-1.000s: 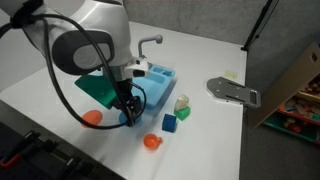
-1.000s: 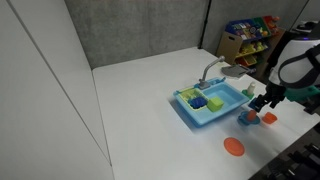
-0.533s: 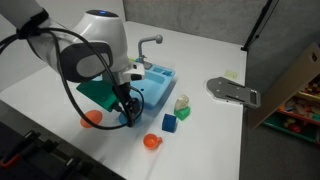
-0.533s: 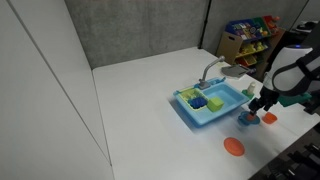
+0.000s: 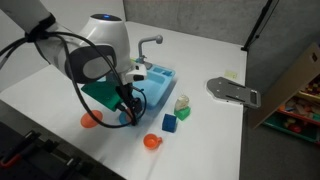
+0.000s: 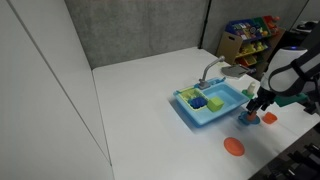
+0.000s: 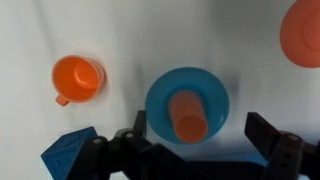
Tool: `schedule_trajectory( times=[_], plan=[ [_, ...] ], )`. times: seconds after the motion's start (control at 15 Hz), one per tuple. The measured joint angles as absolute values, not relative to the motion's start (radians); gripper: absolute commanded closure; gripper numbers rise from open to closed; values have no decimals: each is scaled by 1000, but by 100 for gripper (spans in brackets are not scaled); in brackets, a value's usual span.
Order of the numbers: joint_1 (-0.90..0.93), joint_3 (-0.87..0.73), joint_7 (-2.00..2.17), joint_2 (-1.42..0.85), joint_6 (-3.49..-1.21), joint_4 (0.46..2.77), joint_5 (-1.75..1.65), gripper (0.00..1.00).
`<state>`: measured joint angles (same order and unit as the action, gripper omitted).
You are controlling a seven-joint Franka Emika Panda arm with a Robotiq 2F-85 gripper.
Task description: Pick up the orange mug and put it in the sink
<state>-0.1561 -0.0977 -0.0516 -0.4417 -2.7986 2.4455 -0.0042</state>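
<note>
my arm [image 5: 95, 60] is bent low just beside the blue sink [image 5: 158, 80] – i judge it a hover to line up a grasp. the fingers [image 7: 266, 132] stand spread with nothing held, straddling a blue saucer [image 7: 160, 100] that carries an orange cylinder [image 7: 187, 112], so i'm over the wrong thing. the orange mug [image 7: 77, 78] sits upright on the worktop [image 5: 200, 50] beside the saucer, untouched – i'd have to shift across. the worktop is plain white, with a grey wall [image 6: 140, 30] and a toy shelf [image 6: 248, 32] behind.
</note>
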Motion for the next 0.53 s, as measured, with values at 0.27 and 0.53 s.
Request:
schedule_trajectory(
  times=[0.27,0.53],
  plan=[
    [-193,-102,-61,-437,-2799,2428,-4,0],
    [-227,-135,-61,-435,-2799,2418,-4,0]
  ],
)
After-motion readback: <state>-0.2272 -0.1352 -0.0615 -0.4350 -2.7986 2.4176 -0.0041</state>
